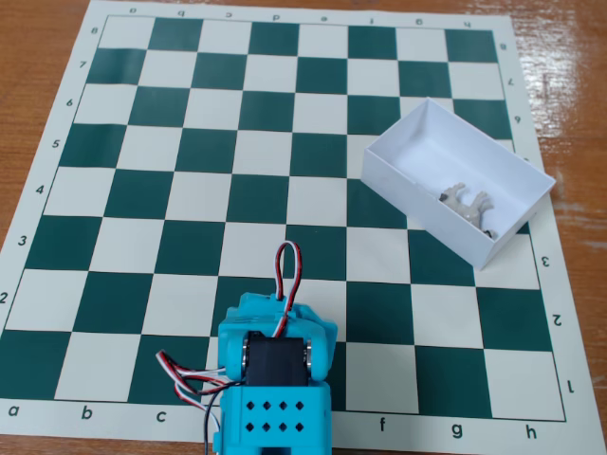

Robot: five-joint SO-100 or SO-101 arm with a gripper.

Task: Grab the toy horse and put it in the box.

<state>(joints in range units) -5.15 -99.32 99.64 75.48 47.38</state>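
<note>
The toy horse (467, 205), a tiny grey-and-whitish figurine, lies inside the white box (410, 183), toward its near right wall. The box sits tilted at the right side of the chessboard, over ranks 3 to 5. The turquoise arm (273, 374) is folded at the bottom centre of the fixed view, over the board's near edge. Its gripper fingers are hidden under the arm's body, so their state does not show. The arm is well away from the box and horse.
The green-and-white chessboard mat (190, 152) lies on a wooden table (569, 76). Red, white and black wires (285, 270) loop out of the arm.
</note>
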